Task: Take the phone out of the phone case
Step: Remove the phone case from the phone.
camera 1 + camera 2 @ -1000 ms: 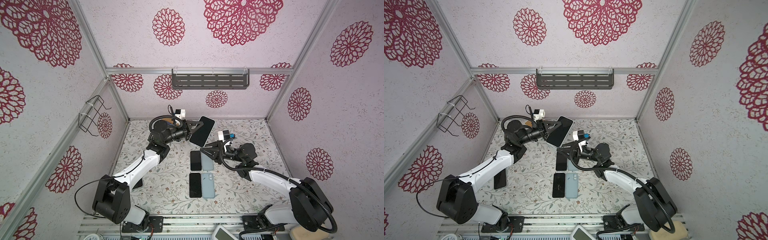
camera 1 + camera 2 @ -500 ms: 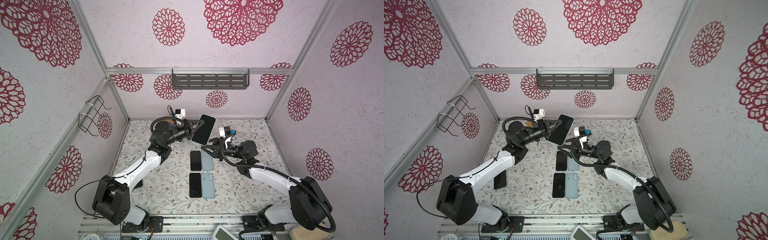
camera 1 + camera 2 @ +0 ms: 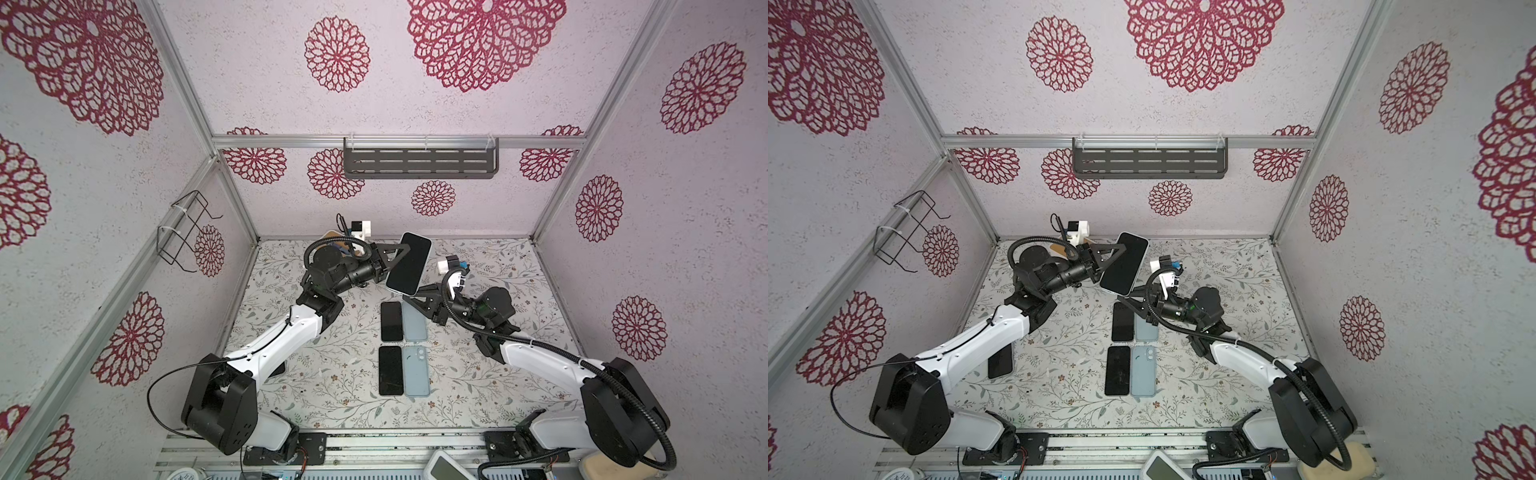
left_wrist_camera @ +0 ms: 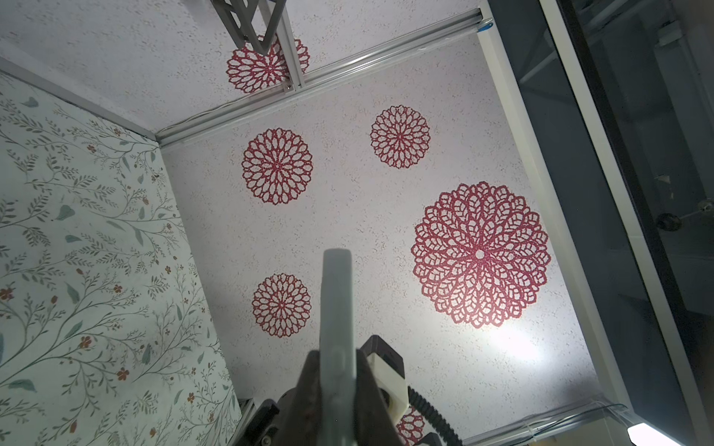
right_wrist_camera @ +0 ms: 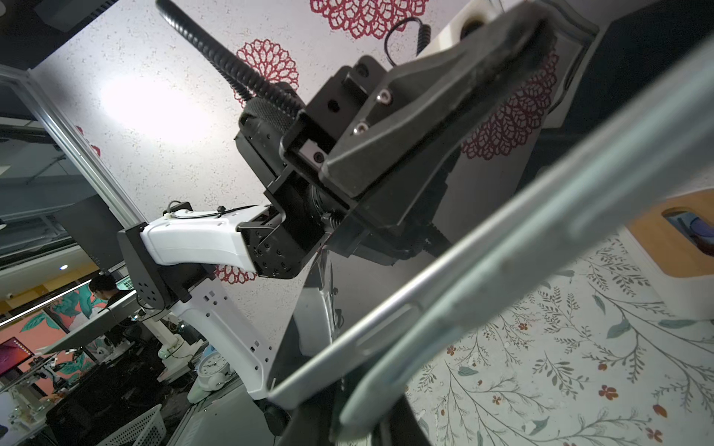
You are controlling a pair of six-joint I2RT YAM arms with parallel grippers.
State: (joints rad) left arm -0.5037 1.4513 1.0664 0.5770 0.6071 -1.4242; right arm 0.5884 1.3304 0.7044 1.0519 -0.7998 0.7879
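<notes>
The step in hand was the peeling itself. In both top views the phone [image 3: 410, 261] was lifted above the table [image 3: 478, 374], toward 12 o'clock from the table's middle, with its dark screen facing up and tilted. The left gripper [image 3: 392, 266] came from the phone's 9 o'clock side, and its fingers [image 4: 371, 386] were closed tightly on the phone, case included, as the left wrist view showed edge-on. The right gripper [image 3: 414, 296] met the phone's corner at 6 o'clock. Its fingers stood narrow and seemed to pinch the lip of the phone case [image 5: 483, 309]. In the right wrist view this pale lip had parted from the phone's silver edge at that corner, but further along the two were together. So I judged the task as begun, not finished. The next move probably needed the right gripper to pull the lip away along the edge, while the left gripper held firm; a weak pinch could slip off the soft lip
</notes>
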